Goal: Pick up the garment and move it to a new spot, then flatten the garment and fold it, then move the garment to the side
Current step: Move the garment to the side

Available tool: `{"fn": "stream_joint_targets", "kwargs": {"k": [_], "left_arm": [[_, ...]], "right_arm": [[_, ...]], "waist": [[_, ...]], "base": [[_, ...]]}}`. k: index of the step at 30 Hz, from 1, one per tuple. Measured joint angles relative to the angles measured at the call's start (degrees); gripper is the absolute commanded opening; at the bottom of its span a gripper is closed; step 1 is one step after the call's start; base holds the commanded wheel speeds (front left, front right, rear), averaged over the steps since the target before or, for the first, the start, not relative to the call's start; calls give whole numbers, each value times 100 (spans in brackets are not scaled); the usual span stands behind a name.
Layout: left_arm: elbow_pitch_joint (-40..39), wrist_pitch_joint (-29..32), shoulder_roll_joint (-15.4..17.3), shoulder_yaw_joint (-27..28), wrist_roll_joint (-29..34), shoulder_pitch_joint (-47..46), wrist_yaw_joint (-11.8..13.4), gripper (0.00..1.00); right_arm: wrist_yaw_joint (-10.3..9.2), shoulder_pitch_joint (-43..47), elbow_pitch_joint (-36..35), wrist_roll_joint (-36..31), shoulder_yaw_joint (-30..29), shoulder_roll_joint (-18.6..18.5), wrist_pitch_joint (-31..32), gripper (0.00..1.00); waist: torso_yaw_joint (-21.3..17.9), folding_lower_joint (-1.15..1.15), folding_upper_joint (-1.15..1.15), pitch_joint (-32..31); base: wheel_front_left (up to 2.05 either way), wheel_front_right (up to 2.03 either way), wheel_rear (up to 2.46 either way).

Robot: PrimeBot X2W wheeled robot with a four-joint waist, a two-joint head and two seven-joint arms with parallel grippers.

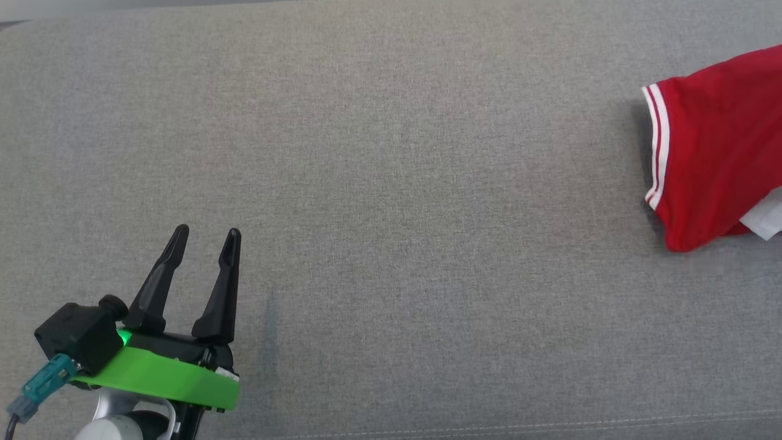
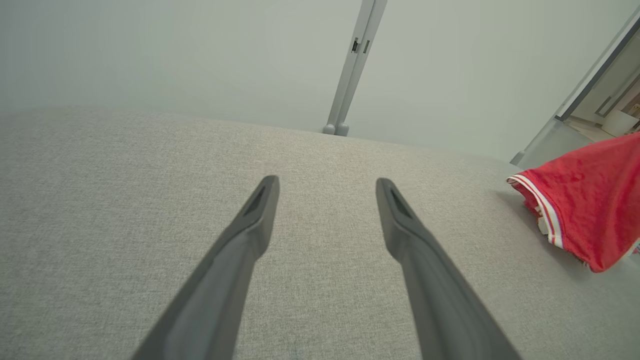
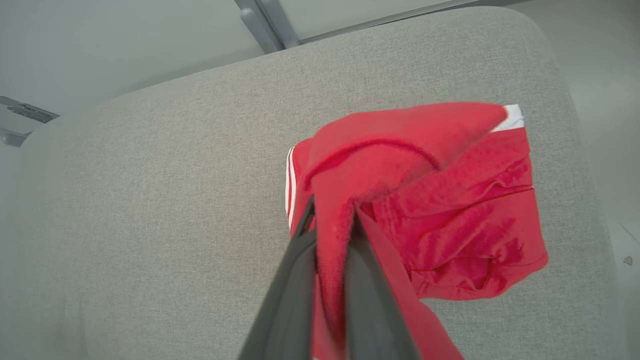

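Observation:
The garment (image 1: pixel 715 159) is red with white-striped trim and hangs at the right edge of the head view above the grey cushion. In the right wrist view my right gripper (image 3: pixel 332 220) is shut on a bunched fold of the garment (image 3: pixel 450 210), whose loose part drapes onto the cushion below. My left gripper (image 1: pixel 204 235) sits at the lower left of the head view, open and holding nothing, far to the left of the cloth. In the left wrist view my left gripper (image 2: pixel 327 187) points across bare cushion, and the garment (image 2: pixel 590 200) shows at the right edge.
A wide grey fabric cushion (image 1: pixel 391 183) is the work surface, with a stitched seam along its front edge (image 1: pixel 550 425). Behind it stand a pale wall and a grey metal post (image 2: pixel 352 65). The cushion's rounded right end (image 3: pixel 565 90) drops off to the floor.

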Motion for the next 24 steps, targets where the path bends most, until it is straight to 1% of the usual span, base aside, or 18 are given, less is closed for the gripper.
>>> {"fn": "stream_joint_targets", "kwargs": {"k": [8,14,21,22,23,24], "left_arm": [[-69,36,67,108,47,-135,46,100],[-100,87,77,172,47,-270,98,100],[-102,207,111,186,47,-341,146,100],[-104,236,113,170,47,-349,146,100],[-116,249,113,156,48,-361,146,100],[-135,281,113,145,48,-386,146,100]], "right_arm": [[0,-197,282,-26,-232,21,-101,0],[0,-205,614,-281,-285,-7,-177,0],[0,-196,1155,-564,-644,-127,-605,0],[0,-191,1212,-662,-678,-162,-727,4],[0,-191,1277,-760,-736,-189,-878,31],[0,-190,1339,-870,-797,-212,-1055,55]], "waist": [[-25,0,0,468],[-145,1,0,695],[-338,1,0,853],[-355,1,0,881],[-368,1,0,910],[-377,1,0,940]], "base": [[0,0,0],[0,0,0],[0,0,0],[0,0,0],[0,0,0],[0,0,0]]}}
